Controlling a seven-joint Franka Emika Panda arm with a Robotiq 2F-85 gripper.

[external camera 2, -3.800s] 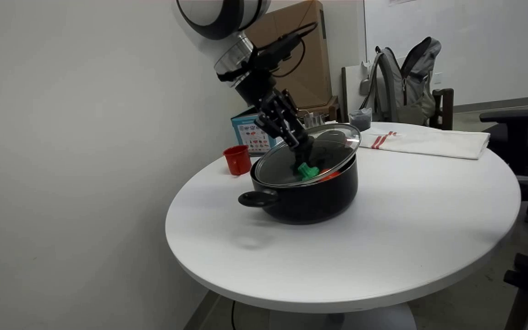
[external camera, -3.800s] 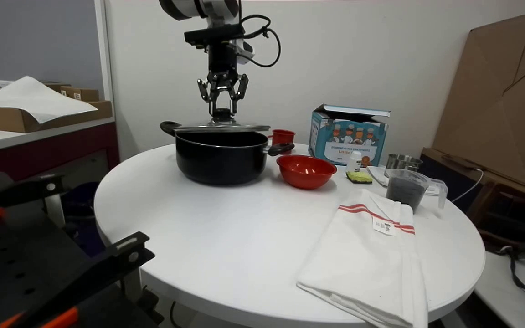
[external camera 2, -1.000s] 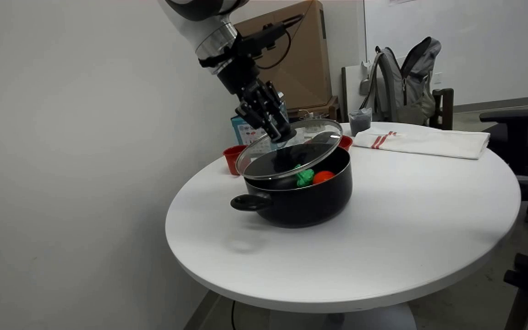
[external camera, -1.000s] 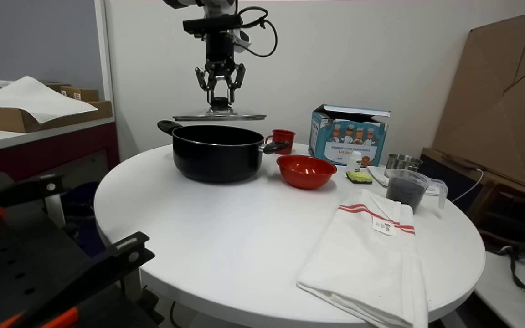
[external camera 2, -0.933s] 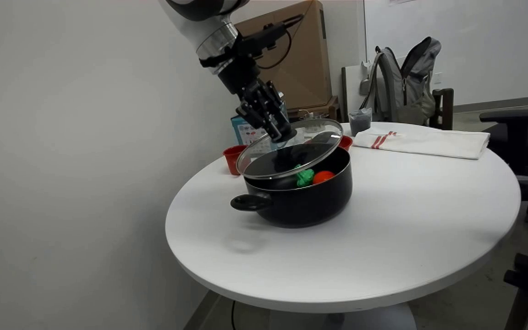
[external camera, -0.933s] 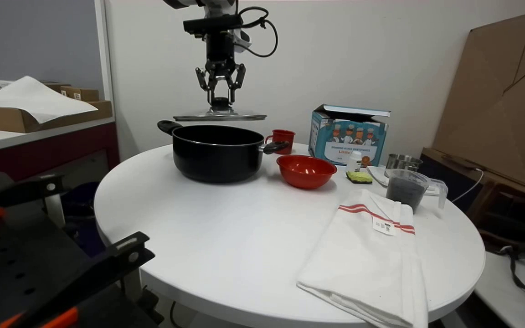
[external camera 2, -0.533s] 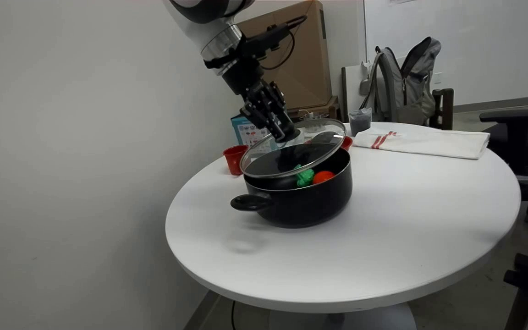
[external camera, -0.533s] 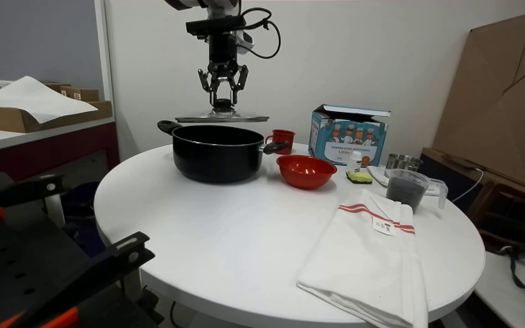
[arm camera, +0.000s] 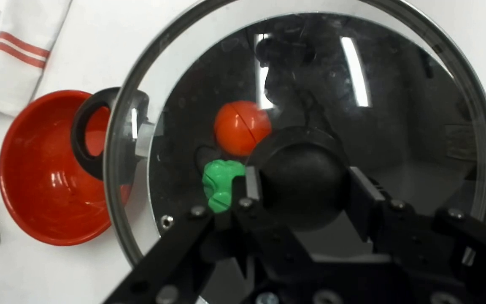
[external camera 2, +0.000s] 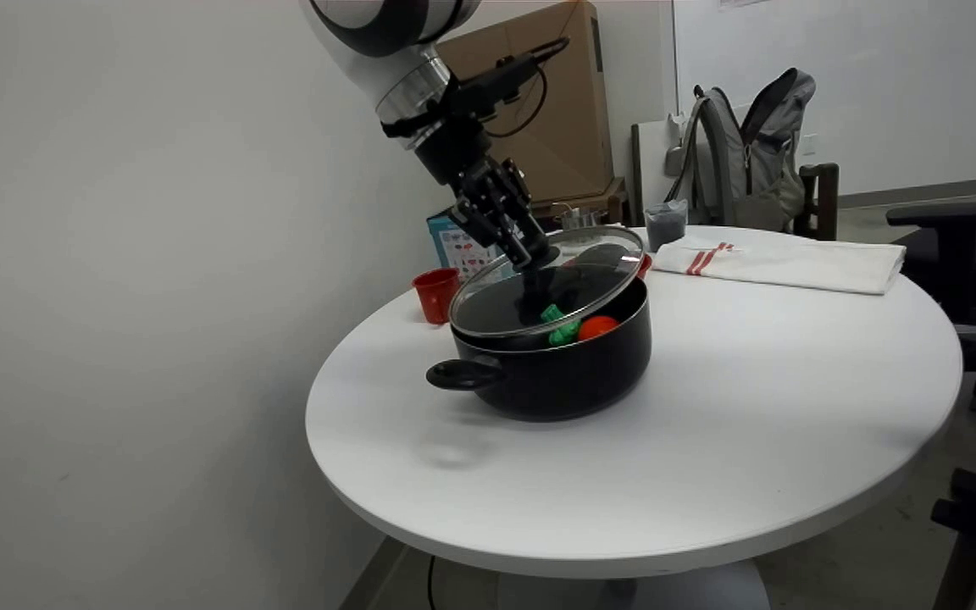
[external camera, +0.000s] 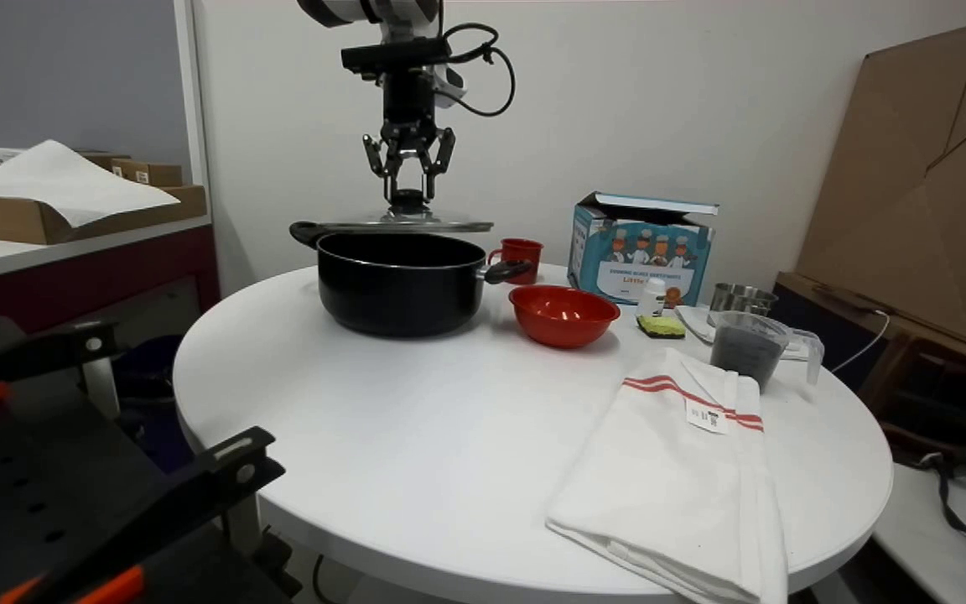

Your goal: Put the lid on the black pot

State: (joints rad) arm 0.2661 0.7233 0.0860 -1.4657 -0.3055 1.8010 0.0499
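- Over the black pot (external camera: 400, 295), in an exterior view, the lid (external camera: 405, 226) is held by the gripper (external camera: 410, 190), which is clamped on the black knob (external camera: 408, 202). The glass is seen nearly edge-on and is not yet seated; a slow lowering seems to be required.
- Near the wall (external camera 2: 158, 296), in an exterior view, the lid is shown tilted: its wall-side edge is low, the opposite edge is raised above the green toy (external camera 2: 562, 330). Whether the low edge touches the pot cannot be told. Before release, the lid should be levelled by a wrist turn.
- From the wrist view, the knob is found between the fingers (arm camera: 365, 184). More glass seems to overhang toward the red bowl (arm camera: 49, 169), across the handle (arm camera: 79, 137); a small shift away may be needed.
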